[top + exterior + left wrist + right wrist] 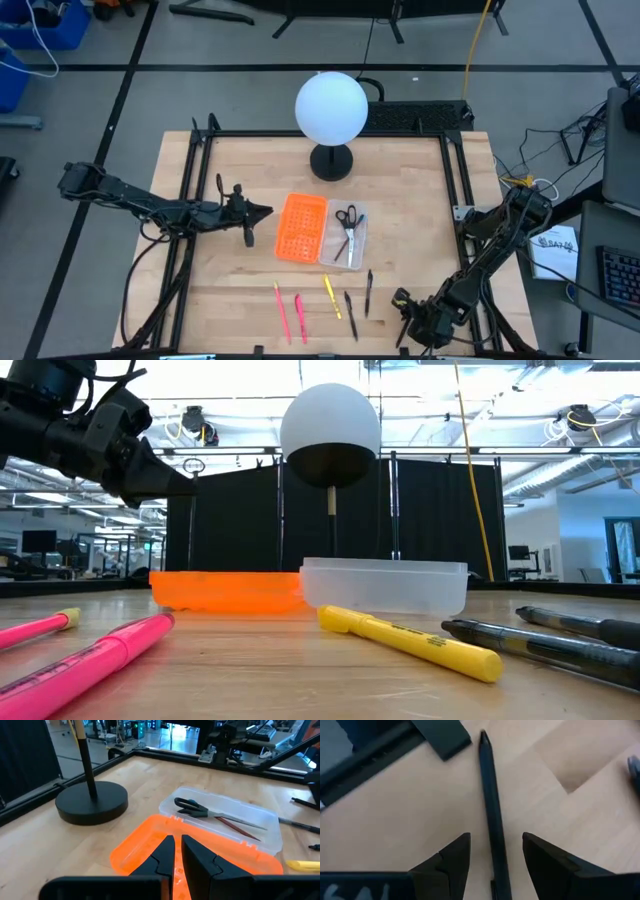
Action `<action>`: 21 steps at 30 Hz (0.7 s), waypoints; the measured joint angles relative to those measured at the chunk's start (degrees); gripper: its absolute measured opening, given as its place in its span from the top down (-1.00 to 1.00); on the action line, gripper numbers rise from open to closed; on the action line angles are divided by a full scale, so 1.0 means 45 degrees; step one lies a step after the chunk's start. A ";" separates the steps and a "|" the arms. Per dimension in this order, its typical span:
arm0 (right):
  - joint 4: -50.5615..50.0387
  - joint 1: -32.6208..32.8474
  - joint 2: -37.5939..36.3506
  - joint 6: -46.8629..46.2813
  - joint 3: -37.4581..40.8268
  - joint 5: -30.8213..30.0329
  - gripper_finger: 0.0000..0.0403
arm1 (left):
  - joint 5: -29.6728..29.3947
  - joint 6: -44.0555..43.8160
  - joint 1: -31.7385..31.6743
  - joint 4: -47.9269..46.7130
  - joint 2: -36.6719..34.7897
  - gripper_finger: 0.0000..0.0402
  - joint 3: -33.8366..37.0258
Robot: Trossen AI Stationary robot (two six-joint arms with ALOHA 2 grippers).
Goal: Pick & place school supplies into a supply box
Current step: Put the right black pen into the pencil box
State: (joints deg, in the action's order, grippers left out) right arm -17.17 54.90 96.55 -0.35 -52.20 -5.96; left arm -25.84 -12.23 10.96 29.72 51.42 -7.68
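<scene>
Your right gripper (pixel 495 857) sits low at the desk's front right corner, fingers spread, with a black pen (pixel 492 820) lying on the wood between them, not pinched. Your left gripper (pixel 175 852) hovers beside the orange perforated piece (pixel 301 227) on its left-edge side, fingers nearly pressed together and holding nothing.

The supply box (pixel 358 238) lies mid-desk, touching the orange piece, and contains the scissors (pixel 347 218) and a brown pencil (pixel 239 827). Near the front edge lie two pink pens (pixel 291 310), a yellow pen (pixel 332 296) and two black pens (pixel 360 296). A globe lamp (pixel 331 108) stands toward the back edge.
</scene>
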 joint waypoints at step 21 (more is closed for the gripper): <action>0.2109 -0.0330 -0.0039 0.0195 0.2020 0.0429 0.90 | -0.0068 -0.0408 -0.0002 0.0019 0.0000 0.79 0.0000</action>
State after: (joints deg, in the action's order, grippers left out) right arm -7.68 53.42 96.38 0.52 -43.11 -4.03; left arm -26.15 -14.06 10.95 29.80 51.42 -7.68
